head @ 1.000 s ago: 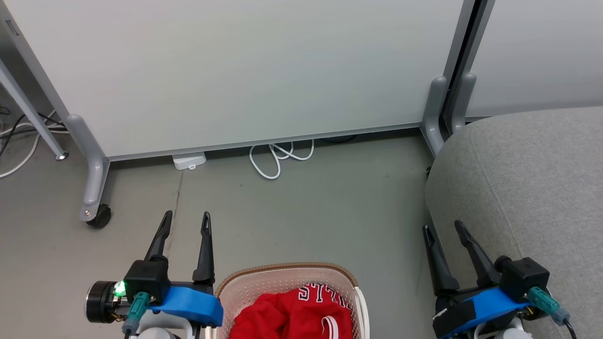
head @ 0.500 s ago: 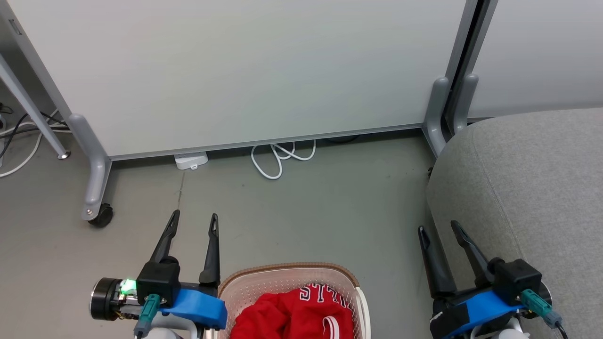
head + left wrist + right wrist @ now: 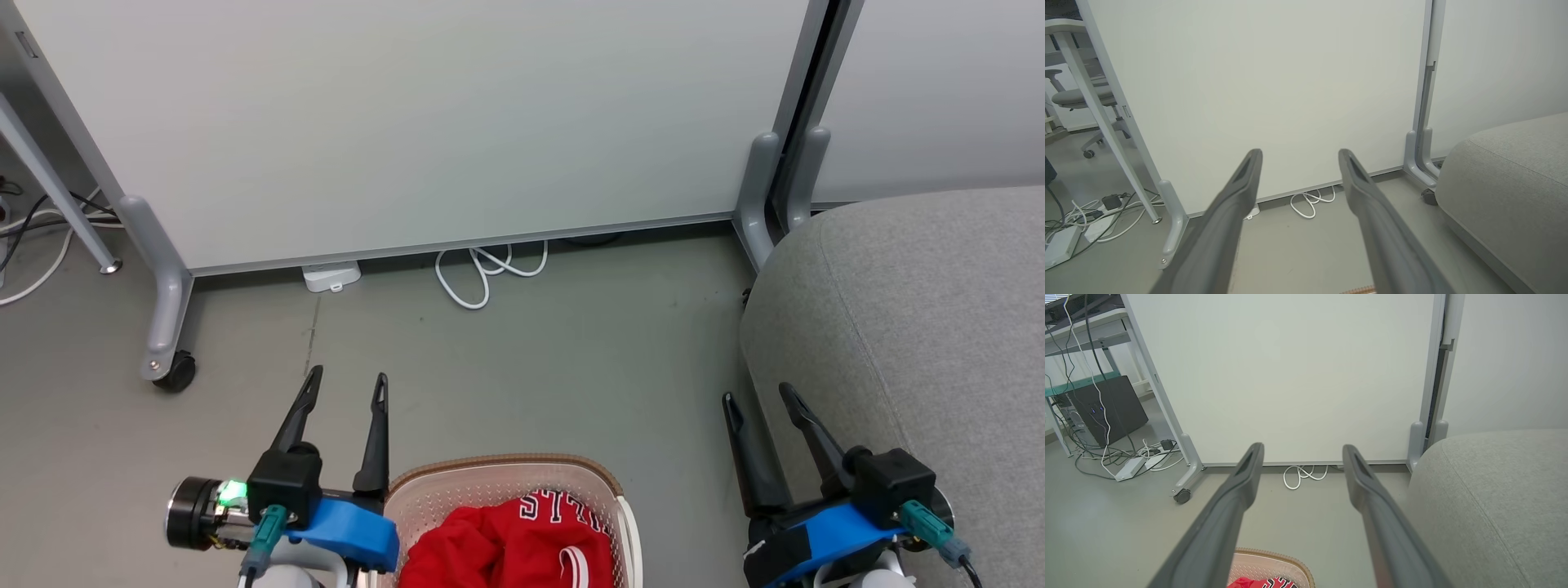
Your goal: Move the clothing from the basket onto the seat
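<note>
Two claws spread wide, empty: left claw point(image 3: 348, 376), right claw point(image 3: 756, 392). Red clothing point(image 3: 473, 549) heaped in basket point(image 3: 490, 462); white block lettering point(image 3: 559, 506) upside down, partly hidden, not legible.

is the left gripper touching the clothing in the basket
Apart. The head view shows the left gripper, open, pointing over the floor beside the basket, clear of the red clothing inside it.
</note>
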